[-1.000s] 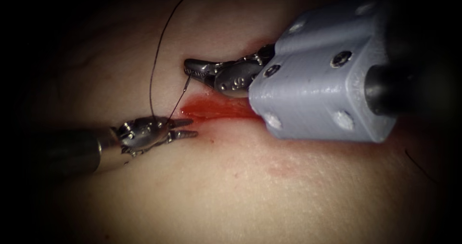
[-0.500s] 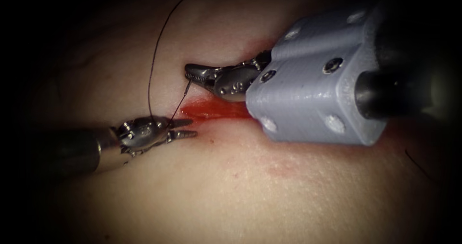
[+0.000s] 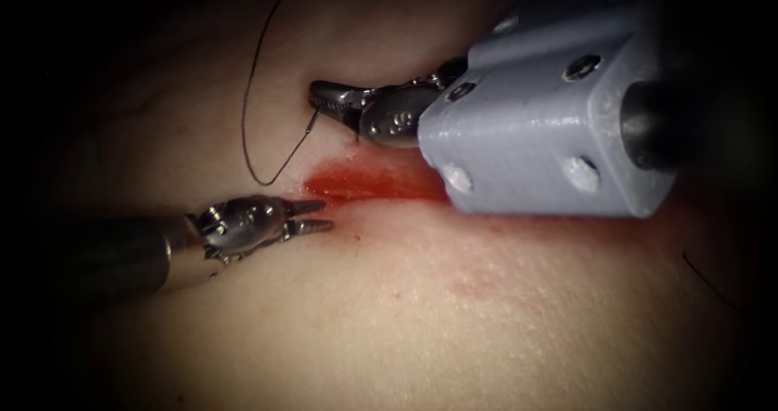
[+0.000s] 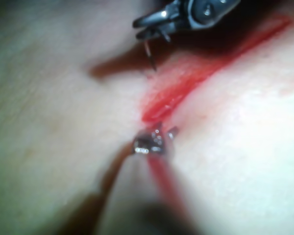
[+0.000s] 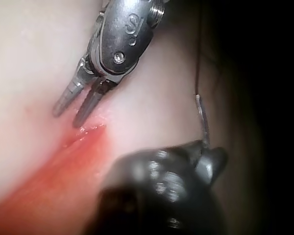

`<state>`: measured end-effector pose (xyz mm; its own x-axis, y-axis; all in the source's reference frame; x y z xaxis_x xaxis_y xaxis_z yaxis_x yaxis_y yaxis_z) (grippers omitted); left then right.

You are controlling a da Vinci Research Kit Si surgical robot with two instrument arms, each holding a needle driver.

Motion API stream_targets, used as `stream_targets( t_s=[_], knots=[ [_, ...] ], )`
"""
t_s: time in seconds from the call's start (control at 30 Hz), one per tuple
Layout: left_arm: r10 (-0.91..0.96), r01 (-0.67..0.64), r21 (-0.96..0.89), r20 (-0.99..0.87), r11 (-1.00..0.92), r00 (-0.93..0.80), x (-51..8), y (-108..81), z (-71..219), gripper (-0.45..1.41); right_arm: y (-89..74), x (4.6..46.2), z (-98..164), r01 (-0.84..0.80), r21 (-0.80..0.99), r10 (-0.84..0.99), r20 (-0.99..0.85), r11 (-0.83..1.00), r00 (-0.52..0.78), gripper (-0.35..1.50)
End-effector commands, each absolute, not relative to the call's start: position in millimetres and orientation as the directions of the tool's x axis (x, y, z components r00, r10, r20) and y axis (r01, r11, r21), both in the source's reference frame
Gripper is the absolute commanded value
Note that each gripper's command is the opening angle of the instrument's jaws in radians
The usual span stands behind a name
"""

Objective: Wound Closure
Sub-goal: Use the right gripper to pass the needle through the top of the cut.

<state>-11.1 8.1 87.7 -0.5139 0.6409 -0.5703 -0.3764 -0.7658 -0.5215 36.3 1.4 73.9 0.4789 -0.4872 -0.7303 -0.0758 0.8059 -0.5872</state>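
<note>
My right tool (image 3: 318, 97) hovers over the tissue (image 3: 405, 314), just beyond the left end of the red cut (image 3: 365, 182), jaws shut on the curved needle (image 3: 314, 120) close to its thread end. A short stub hangs below the jaws, clear of the tissue. The dark thread (image 3: 245, 127) drops from the stub, loops low and rises out of view. My left tool (image 3: 322, 216) lies at the cut's left end, jaws slightly open, holding nothing. The left wrist view shows the needle (image 4: 150, 56) under the right tool (image 4: 139, 27). In the right wrist view the left tool (image 5: 68, 116) points at the cut.
Red fluid wets the cut (image 4: 171, 93) and the tissue around it. A loose dark strand (image 3: 705, 277) lies on the tissue at the far right. The right arm's grey block (image 3: 551, 111) hangs over the cut's right part.
The thread that ran across the left tool's jaw base has come off it and now hangs as a free loop above it. The right tool rose slightly with the needle. The left tool stayed put.
</note>
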Motion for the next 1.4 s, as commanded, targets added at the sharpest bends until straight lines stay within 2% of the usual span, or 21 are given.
stream_targets(
  t_s=[0.03,0.33,1.4],
  knots=[
    [0.641,-0.372,-0.525,-0.570,-0.766,-0.514,-11.7,7.7,88.4,-0.05,1.3,37.2,74.4,-0.075,-0.589,-0.490,-0.730,0.805,0.476,-0.35],
    [0.641,-0.372,-0.525,-0.570,-0.765,-0.514,-11.7,7.7,88.4,-0.06,1.5,38.5,75.8,-0.055,-0.594,-0.503,-0.724,0.803,0.472,-0.35],
    [0.637,-0.365,-0.526,-0.571,-0.768,-0.517,-11.6,7.8,88.1,-0.07,-1.7,37.1,79.4,0.006,-0.581,-0.512,-0.712,0.814,0.480,-0.35]
  ],
)
